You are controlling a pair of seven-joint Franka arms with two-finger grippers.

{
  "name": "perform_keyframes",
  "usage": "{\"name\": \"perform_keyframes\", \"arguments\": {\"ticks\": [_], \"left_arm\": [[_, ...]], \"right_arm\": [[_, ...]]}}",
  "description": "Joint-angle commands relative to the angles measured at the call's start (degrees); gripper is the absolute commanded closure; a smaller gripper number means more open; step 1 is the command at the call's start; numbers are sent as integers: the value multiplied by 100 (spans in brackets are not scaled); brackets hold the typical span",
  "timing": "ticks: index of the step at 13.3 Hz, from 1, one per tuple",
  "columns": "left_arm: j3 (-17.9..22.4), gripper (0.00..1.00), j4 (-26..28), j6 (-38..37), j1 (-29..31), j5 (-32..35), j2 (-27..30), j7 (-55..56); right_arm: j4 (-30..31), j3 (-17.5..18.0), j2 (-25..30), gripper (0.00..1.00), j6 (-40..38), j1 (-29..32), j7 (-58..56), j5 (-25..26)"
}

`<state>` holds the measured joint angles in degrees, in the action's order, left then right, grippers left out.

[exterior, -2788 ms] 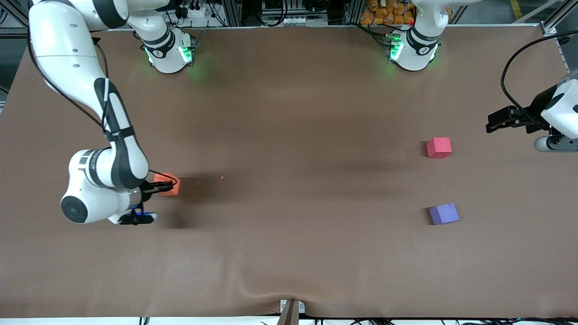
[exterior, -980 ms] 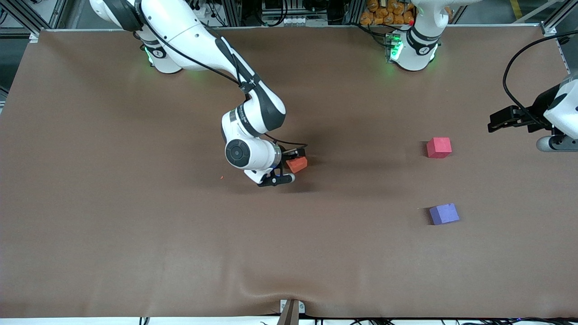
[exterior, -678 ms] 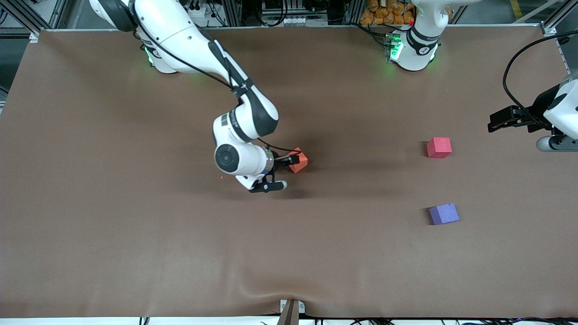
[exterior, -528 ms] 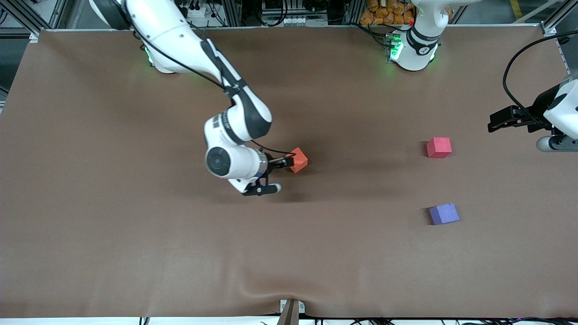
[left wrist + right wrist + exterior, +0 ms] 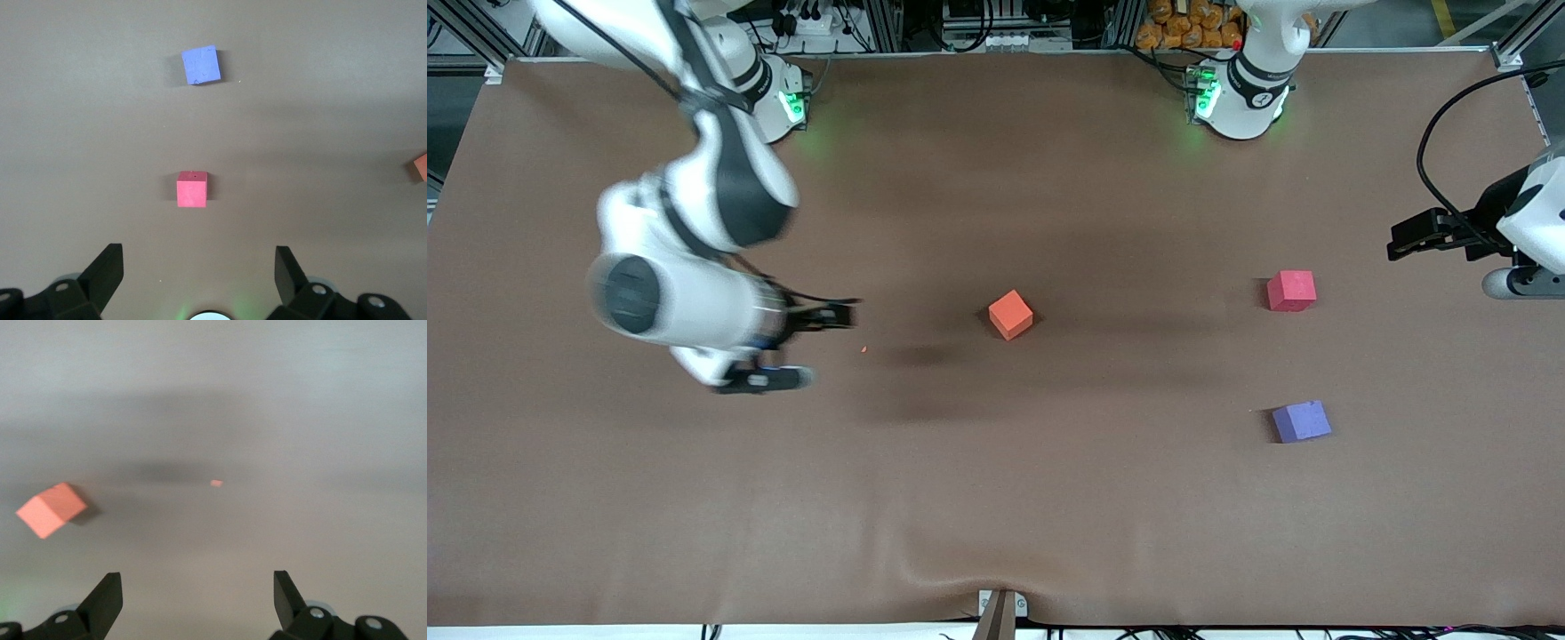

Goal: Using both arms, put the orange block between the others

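The orange block [image 5: 1010, 314] [image 5: 51, 509] sits alone on the brown table, near its middle. The others stand toward the left arm's end: a pinkish-red cube [image 5: 1291, 290] [image 5: 192, 189], and a purple cube [image 5: 1302, 420] [image 5: 201, 65] nearer the front camera. My right gripper [image 5: 840, 314] [image 5: 198, 590] hangs open and empty over the table, well away from the orange block toward the right arm's end. My left gripper [image 5: 1393, 242] [image 5: 199, 267] waits open and empty over the table's end, beside the pinkish-red cube. The orange block [image 5: 421, 167] shows at the left wrist view's edge.
A tiny orange crumb [image 5: 863, 349] [image 5: 216, 483] lies on the table between the right gripper and the orange block. The brown cover wrinkles near the front edge [image 5: 951, 569] above a small bracket [image 5: 1000, 609]. Both arm bases [image 5: 1240, 98] stand along the table's back edge.
The right gripper carried the orange block to the table's middle, let go of it, and pulled back toward the right arm's end. The left arm has not moved.
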<state>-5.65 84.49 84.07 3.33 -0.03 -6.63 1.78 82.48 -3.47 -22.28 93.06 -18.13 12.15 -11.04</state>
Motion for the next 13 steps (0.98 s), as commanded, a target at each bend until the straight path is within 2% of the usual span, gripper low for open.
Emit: {"name": "perform_keyframes", "arguments": {"ticks": [1, 4, 7, 9, 13], "left_arm": [[-24, 0, -47, -84, 54, -59, 13, -38], [-68, 0, -100, -84, 19, -137, 39, 15], [-322, 0, -109, -233, -8, -339, 153, 33], [-577, 0, -109, -286, 9, -305, 171, 50], [-517, 0, -117, -216, 62, -418, -21, -11]], "right_arm": [[216, 136, 530, 0, -375, 519, -20, 461], [207, 136, 943, 0, -674, 1108, -344, 584], [181, 128, 1234, 0, -728, 1460, -1168, 1208], [181, 119, 1392, 0, -736, 1697, -1425, 1218], [181, 75, 1481, 0, -772, 1777, -1505, 1288]]}}
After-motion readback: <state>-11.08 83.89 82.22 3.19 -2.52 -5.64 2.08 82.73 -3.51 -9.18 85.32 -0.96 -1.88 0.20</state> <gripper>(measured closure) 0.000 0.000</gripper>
